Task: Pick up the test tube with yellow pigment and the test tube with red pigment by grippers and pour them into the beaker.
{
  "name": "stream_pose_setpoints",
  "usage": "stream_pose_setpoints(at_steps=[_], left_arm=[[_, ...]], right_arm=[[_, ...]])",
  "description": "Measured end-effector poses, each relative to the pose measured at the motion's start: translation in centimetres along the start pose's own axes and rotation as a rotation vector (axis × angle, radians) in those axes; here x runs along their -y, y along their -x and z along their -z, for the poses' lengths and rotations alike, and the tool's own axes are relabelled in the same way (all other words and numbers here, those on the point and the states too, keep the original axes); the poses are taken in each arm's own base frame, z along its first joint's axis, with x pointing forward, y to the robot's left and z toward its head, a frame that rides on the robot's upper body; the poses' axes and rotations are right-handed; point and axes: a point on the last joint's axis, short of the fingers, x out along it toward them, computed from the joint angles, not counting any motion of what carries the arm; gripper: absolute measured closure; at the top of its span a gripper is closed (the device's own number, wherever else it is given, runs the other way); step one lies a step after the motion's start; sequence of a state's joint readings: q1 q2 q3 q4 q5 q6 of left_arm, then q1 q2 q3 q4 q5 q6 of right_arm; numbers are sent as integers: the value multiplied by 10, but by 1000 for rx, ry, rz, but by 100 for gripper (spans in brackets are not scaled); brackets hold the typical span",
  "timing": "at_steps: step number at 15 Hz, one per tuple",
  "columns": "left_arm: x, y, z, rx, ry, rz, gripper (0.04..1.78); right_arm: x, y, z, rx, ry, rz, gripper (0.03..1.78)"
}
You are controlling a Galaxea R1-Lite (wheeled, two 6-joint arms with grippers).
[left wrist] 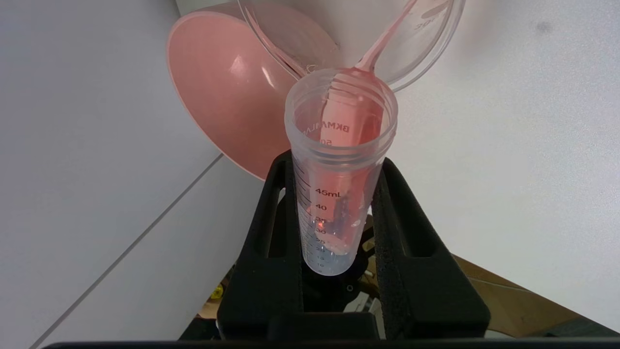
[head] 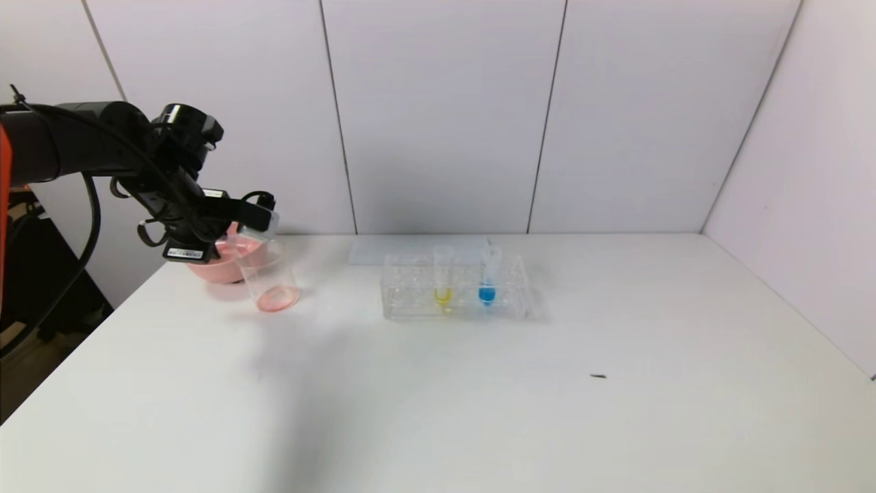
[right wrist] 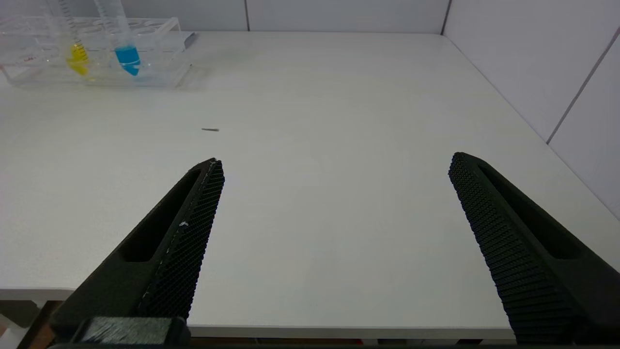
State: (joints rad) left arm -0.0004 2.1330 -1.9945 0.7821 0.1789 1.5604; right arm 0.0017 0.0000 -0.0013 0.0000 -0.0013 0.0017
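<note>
**Red tube tipped over the beaker; yellow tube not yet touched**

The left gripper (left wrist: 334, 213) is up at the far left of the bench (head: 479, 411), its jaws clamped on the graduated barrel of the test tube with red pigment (left wrist: 339, 160). The tube is tilted mouth-down toward the beaker (head: 270, 274), and in the left wrist view a thin pink stream runs from the tube's lip into the beaker's open mouth. A shallow pink layer shows on the beaker floor in the head view, so the red pour looks well under way, though some tinted liquid can be seen inside the tube. The beaker stands just in front of the pink bowl (head: 226, 263).

The test tube with yellow pigment (head: 443, 277) stands upright in the clear tube rack (head: 455, 287), beside a blue-tipped tube (head: 487, 277), well apart from the beaker. By my reading roughly half the task is left: finishing the red pour, then fetching and emptying the yellow tube.

The right gripper (right wrist: 334, 203) hangs over the near right edge of the bench, jaws spread wide and holding nothing.
</note>
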Motion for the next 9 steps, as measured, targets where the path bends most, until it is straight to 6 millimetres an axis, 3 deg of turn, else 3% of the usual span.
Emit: stream_pose_setpoints(at_steps=[9], left_arm=[[0,1,-3,-14,-20,-5,138]], right_arm=[[0,0,0,0,0,1,11]])
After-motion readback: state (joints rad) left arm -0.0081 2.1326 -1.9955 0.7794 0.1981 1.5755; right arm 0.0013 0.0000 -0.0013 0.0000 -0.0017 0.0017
